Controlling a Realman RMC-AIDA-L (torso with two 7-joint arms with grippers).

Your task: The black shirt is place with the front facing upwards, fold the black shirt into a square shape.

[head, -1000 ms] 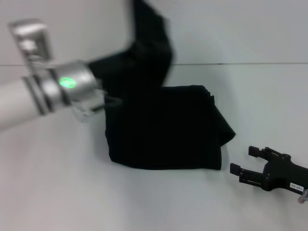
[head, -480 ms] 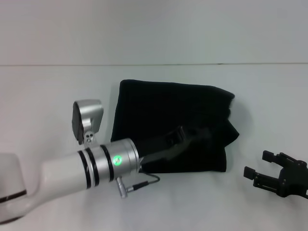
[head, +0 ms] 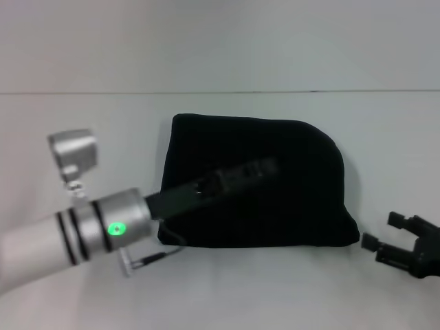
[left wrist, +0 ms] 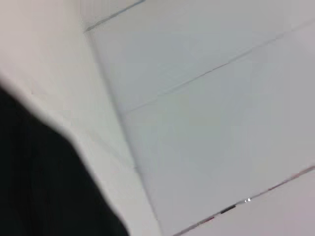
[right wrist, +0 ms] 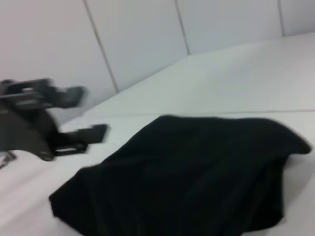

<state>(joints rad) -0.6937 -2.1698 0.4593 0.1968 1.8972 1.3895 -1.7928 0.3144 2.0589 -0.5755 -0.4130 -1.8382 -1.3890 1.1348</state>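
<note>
- One garment only: the black shirt (head: 258,182) lies folded into a rough rectangle with rounded far corners, flat on the white table (head: 385,137); no lettering or label shows on its upper face.
- No container appears in any view.
- The left gripper (head: 265,166) reaches out over the shirt from the near left, its dark fingers held above the cloth's middle. Black against black, the fingers are hard to make out, but they are half open and still opening, clear of the fabric.
- The shirt lies beneath and on every side of that gripper's tip, its right edge well beyond it.
- The right gripper (head: 385,236) sits near the shirt's near right corner, apart from the cloth, with its two fingers spread and nothing between them; its body is cut off by the picture edge.
- In the right wrist view the shirt (right wrist: 187,172) fills the foreground in soft mounds, with a gripper (right wrist: 81,113) off to one side, fingers apart.
- The left wrist view shows only a dark mass (left wrist: 44,182) at one corner against pale panels.
- Behind the table stands a white panelled wall (right wrist: 142,39) with thin seams.
</note>
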